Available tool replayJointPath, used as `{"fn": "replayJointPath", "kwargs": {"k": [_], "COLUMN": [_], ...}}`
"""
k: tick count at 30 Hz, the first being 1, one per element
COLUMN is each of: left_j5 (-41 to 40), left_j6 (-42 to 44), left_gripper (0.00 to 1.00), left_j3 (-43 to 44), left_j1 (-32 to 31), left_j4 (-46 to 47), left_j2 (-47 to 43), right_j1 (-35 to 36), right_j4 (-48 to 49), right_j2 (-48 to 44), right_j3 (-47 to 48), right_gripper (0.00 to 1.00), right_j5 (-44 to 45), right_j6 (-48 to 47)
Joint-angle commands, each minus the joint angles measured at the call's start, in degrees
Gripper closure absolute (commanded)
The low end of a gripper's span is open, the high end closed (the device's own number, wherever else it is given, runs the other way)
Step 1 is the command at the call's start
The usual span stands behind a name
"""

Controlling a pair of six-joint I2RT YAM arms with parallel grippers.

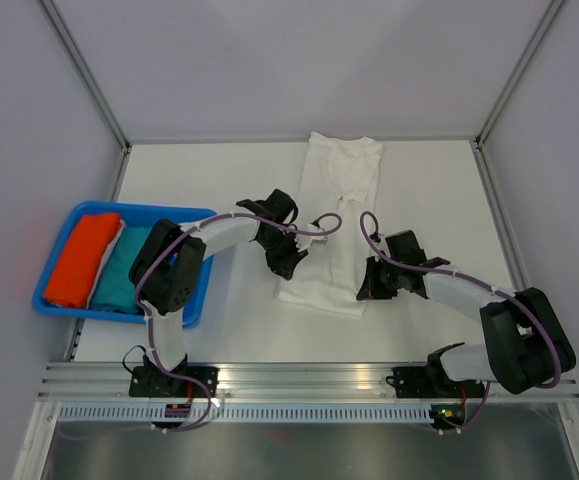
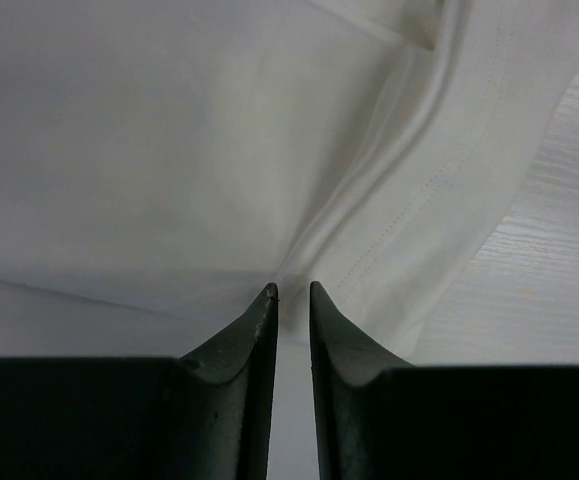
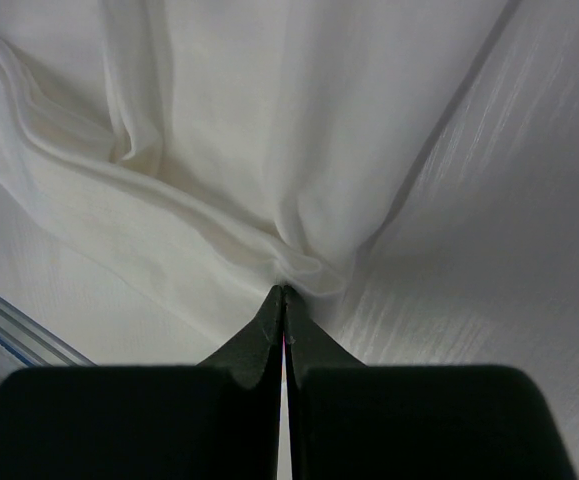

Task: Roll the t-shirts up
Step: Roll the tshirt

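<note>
A white t-shirt [image 1: 336,185], folded into a long strip, lies from the table's far edge toward the middle. My left gripper [image 1: 286,266] is slightly open at its left edge near the near end. In the left wrist view the slightly parted jaws [image 2: 292,288] are at a fold of the white cloth [image 2: 169,150], and creases run out from the tips. My right gripper [image 1: 365,291] is at the shirt's near right corner, shut on a puckered bit of cloth [image 3: 309,265] at its tips [image 3: 285,290]. An orange t-shirt [image 1: 81,258] and a teal t-shirt [image 1: 127,268] lie folded in the tray.
The blue plastic tray [image 1: 139,208] sits at the left side of the white table [image 1: 439,200]. Grey walls and metal posts close in the table on three sides. An aluminium rail [image 1: 309,378] runs along the near edge by the arm bases.
</note>
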Motion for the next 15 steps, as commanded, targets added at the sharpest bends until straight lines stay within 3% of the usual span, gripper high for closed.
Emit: {"fn": "replayJointPath", "kwargs": {"k": [1, 4, 7, 11, 15], "left_j5": [-0.67, -1.11, -3.31, -4.97, -5.51], "left_j6": [-0.30, 3.12, 9.70, 21.04, 26.33], "left_gripper": [0.75, 0.72, 0.66, 0.55, 0.51], "left_j3": [2.87, 0.33, -7.57, -23.54, -29.20], "left_j1": [0.24, -0.20, -1.51, -4.67, -8.11], "left_j4": [1.62, 3.72, 7.67, 17.33, 22.35], "left_j2": [-3.99, -8.75, -17.09, -25.97, -26.69], "right_j1": [-0.32, -0.32, -0.23, -0.23, -0.32], "right_j4": [1.12, 1.56, 2.79, 4.46, 3.94], "right_j2": [-0.50, -1.38, -2.70, -3.84, -3.23], "right_j3": [1.69, 2.48, 3.10, 3.10, 3.10], "right_gripper": [0.99, 0.97, 0.95, 0.93, 0.93], "right_j5": [0.29, -0.41, -2.08, -3.49, -3.58], "right_j6": [-1.05, -1.67, -2.90, -4.13, -4.40]}}
